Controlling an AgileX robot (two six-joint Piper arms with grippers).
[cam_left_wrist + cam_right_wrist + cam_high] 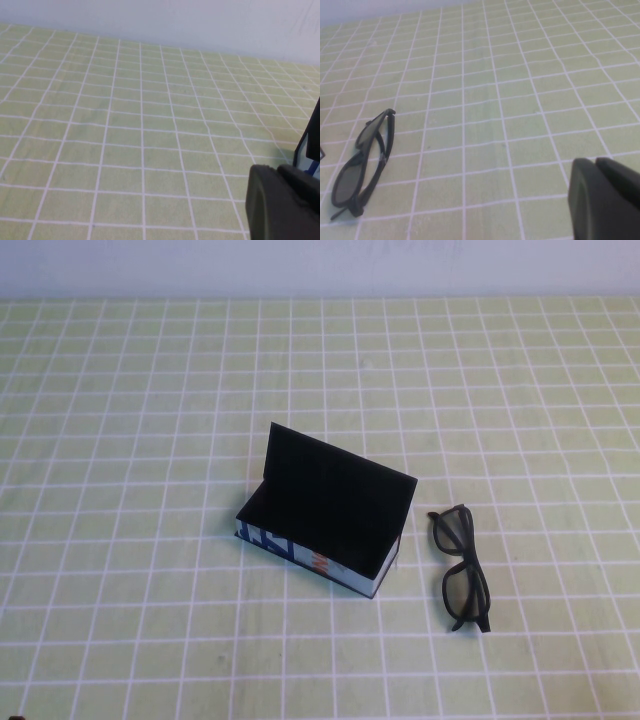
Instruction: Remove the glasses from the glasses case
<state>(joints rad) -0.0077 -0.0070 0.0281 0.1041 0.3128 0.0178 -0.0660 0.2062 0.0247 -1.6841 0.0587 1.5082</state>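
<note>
The glasses case (300,552) stands open in the middle of the table, its black lid upright and its black-lined inside showing nothing in it. The black glasses (463,566) lie folded on the cloth just right of the case, apart from it. Neither arm shows in the high view. My left gripper (276,170) is shut and empty, well above the cloth, with a corner of the case (311,145) just beyond it. My right gripper (594,162) is shut and empty, well apart from the glasses (365,160).
A green cloth with a white grid (150,440) covers the table. A pale wall (320,265) runs along its far edge.
</note>
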